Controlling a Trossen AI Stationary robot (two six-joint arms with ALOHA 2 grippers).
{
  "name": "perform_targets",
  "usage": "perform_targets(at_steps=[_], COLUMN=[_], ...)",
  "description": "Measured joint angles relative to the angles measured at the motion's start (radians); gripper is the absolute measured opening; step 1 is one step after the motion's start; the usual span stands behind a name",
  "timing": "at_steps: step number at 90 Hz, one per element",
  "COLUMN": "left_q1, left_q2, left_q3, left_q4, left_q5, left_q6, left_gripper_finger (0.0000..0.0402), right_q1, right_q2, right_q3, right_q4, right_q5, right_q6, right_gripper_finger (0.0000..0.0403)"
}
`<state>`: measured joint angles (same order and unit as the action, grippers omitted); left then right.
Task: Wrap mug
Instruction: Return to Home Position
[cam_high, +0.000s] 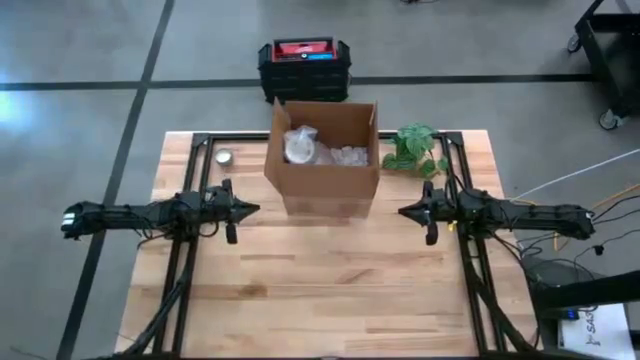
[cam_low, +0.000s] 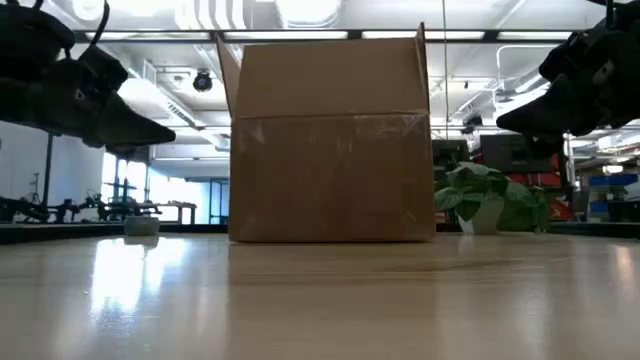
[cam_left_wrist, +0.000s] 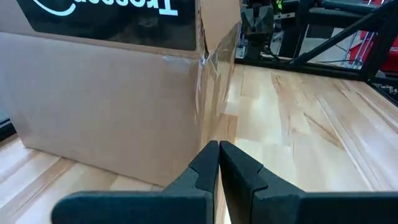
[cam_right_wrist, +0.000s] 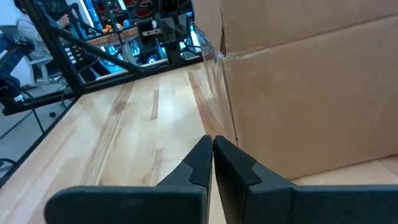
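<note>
The bubble-wrapped mug (cam_high: 300, 146) lies inside the open cardboard box (cam_high: 325, 187), toward its left side, with more loose wrap beside it. Only the high view looks into the box; the other three views meet its closed walls.

In the left wrist view the box (cam_left_wrist: 106, 106) carries a dark band with white lettering, upside down and cut off at the frame edge, so it cannot be read whole. Clear tape runs along its corner seams. Beyond the far table edge a black case with a red lid (cam_high: 303, 58) sits on the floor; its label is too small to read.

The box stands near the far edge of the tabletop (cam_high: 330, 290), and the whole near half of the wood lies bare. A small potted plant (cam_high: 415, 150) stands just right of the box, and a small round tin (cam_high: 224, 156) lies well to its left.

The left arm (cam_high: 150, 215) hangs level left of the box, the right arm (cam_high: 510, 213) right of it, both off the wood in the low view. The left jaws and the right jaws are each pressed closed on nothing, pointing toward the box's near corners without touching.
</note>
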<state>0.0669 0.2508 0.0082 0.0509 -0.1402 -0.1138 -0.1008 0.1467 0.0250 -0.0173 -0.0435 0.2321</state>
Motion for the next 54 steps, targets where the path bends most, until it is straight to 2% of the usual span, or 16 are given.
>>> perform_targets(at_steps=[27,39,46,54], left_q1=[0.000,-0.002,-0.002,-0.002], left_q2=[0.005,0.002,-0.012,-0.038], left_q3=[0.000,0.003,0.005,0.007], left_q4=[0.003,0.058,0.112,0.202], left_q5=[0.000,0.004,0.076,0.241], left_q6=[-0.001,-0.061,-0.029,0.084], left_gripper_finger=[0.0000,0.0000,0.0000,0.0000], right_q1=[0.000,0.000,0.000,0.000], right_q2=[0.000,0.000,0.000,0.000], right_q3=[0.000,0.000,0.000,0.000], right_q4=[0.000,0.000,0.000,0.000], right_q5=[0.000,0.000,0.000,0.000], right_q6=[0.000,0.000,0.000,0.000], right_gripper_finger=[0.0000,0.0000,0.0000,0.0000])
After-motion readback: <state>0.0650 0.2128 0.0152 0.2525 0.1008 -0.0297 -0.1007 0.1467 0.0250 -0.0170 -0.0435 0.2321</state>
